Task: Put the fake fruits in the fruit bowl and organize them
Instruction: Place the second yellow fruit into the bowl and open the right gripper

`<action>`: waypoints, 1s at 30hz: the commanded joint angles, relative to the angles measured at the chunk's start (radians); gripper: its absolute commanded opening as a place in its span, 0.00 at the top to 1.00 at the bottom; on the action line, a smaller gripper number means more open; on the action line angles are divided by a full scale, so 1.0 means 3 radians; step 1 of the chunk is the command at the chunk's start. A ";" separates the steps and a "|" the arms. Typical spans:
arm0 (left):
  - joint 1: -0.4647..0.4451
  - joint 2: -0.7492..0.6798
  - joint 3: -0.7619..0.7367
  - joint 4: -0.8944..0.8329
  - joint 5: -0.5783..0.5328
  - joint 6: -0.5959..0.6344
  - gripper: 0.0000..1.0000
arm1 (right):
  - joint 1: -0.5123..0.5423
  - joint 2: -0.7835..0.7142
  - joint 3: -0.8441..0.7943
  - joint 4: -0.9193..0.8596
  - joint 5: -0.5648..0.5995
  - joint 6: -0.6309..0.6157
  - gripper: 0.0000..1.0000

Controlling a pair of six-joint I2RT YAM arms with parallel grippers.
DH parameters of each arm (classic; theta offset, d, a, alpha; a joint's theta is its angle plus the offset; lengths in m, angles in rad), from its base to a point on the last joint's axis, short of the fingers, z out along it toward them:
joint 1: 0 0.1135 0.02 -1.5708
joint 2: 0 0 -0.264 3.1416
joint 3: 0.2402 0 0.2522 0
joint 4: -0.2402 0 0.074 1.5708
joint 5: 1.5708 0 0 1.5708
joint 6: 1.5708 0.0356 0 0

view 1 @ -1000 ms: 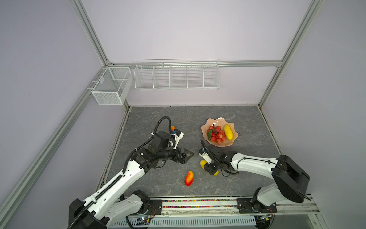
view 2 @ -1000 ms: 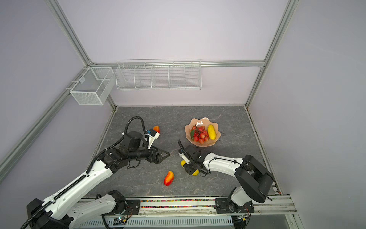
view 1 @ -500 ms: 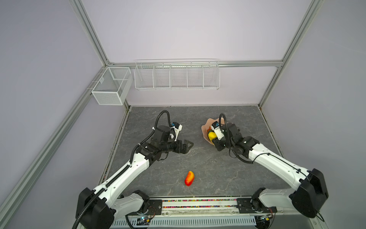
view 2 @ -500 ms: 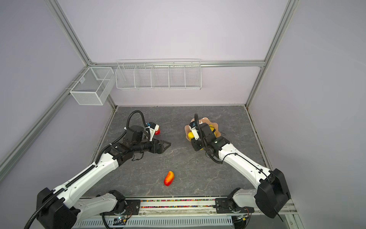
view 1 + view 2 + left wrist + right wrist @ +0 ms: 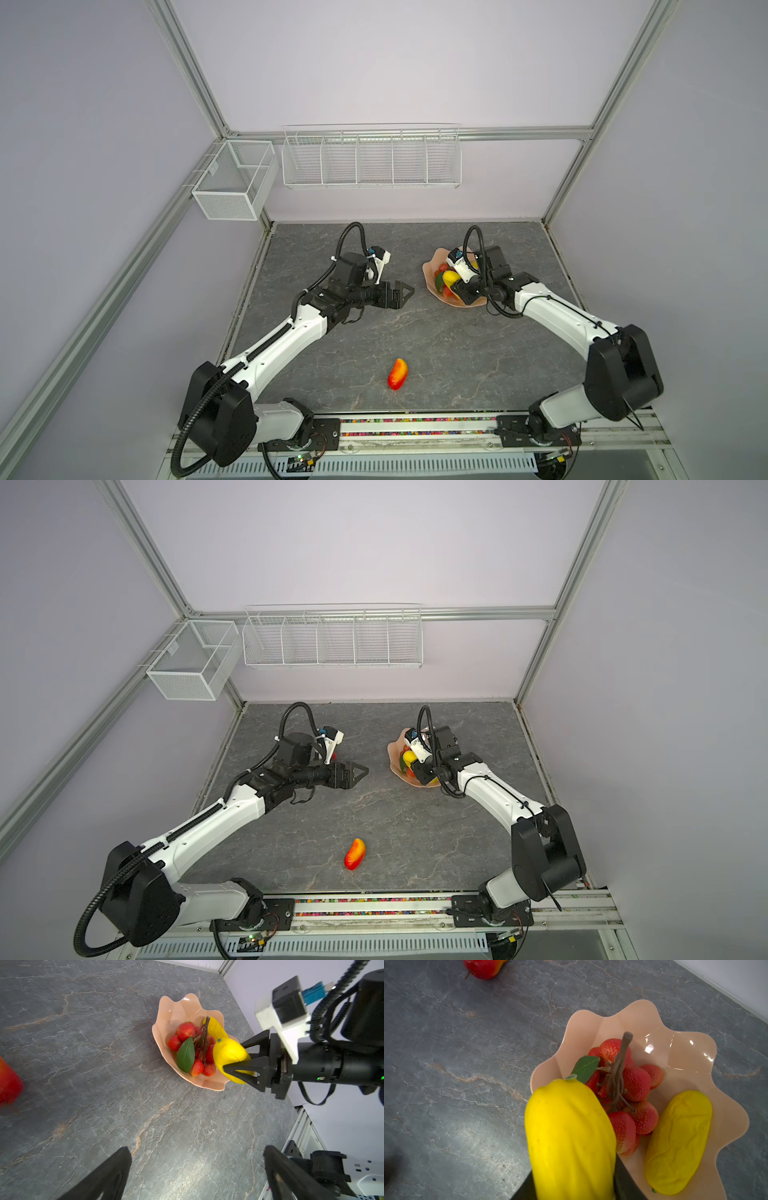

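In both top views the wide, shallow, glossy peach-pink bowl with a scalloped rim point(image 5: 429, 275) stands on the grey marbled tabletop point(image 5: 457, 353), toward its far right part. The right gripper point(image 5: 452, 279) is positioned over the bowl and pinches a glossy yellow ribbed oblong fruit point(image 5: 449, 276) between its jaws. The left gripper point(image 5: 405, 291) hangs above the tabletop, left of the bowl and apart from it, jaws spread wide and empty. A small red-to-orange mango-like fruit point(image 5: 397, 374) lies alone near the front edge, well apart from both grippers. In the left wrist view the two black fingers point(image 5: 232, 1067) of the right gripper clamp the yellow fruit at its rear end. The free end (the one with the small green stem cap) projects over a bunch of small red berries with a brown stalk and one green leaf point(image 5: 186, 1031) lying inside the bowl. A second yellow ribbed fruit point(image 5: 215, 1027) lies in the bowl behind the bunch. A second red fruit point(image 5: 8, 1084) rests on the tabletop at the frame edge, well apart from the bowl. In the right wrist view the held fruit overlaps the bowl rim and part of the bunch; contact with the bowl cannot be determined. The second yellow fruit lies just beside the berries.
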 commanded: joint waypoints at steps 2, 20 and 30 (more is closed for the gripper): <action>0.0028 -0.0028 0.0022 0.0072 0.0041 -0.0037 0.01 | -0.0038 0.0161 0.0100 0.0106 -0.0157 -0.0476 0.61; 0.0064 -0.0148 0.0001 -0.0014 0.0045 -0.0007 0.01 | -0.0050 0.0269 0.0016 0.0221 0.0169 -0.0655 0.35; 0.0069 -0.0250 0.0012 -0.0188 0.0040 0.0021 0.01 | 0.0287 -0.0362 -0.0048 -0.0008 -0.0090 -0.0396 0.04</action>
